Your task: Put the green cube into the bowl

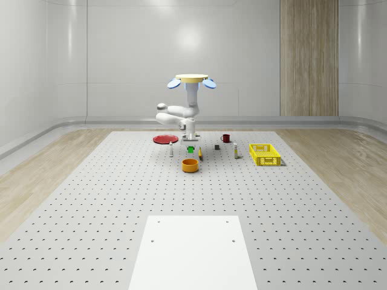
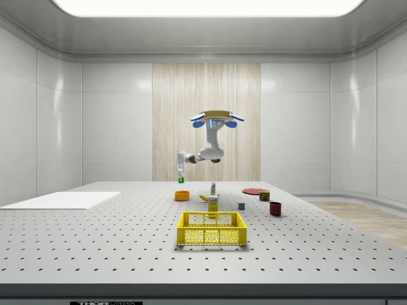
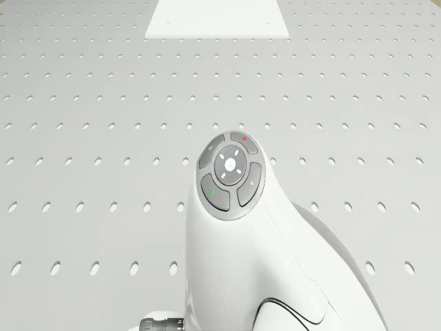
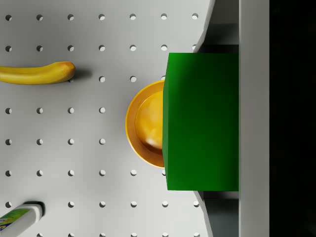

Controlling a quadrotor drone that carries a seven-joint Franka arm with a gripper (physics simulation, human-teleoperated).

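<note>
The green cube hangs in the air, held in my gripper, which is shut on it. Just below it in the side view, the orange bowl stands on the table under the cube and the gripper. In the wrist view the cube covers part of the bowl, and one grey finger presses its side. The drone hovers above the table behind the bowl, with the white arm reaching down and forward.
A banana and a small bottle lie near the bowl. A yellow basket, a red mug, a red plate and a dark block stand around. A white panel lies in front.
</note>
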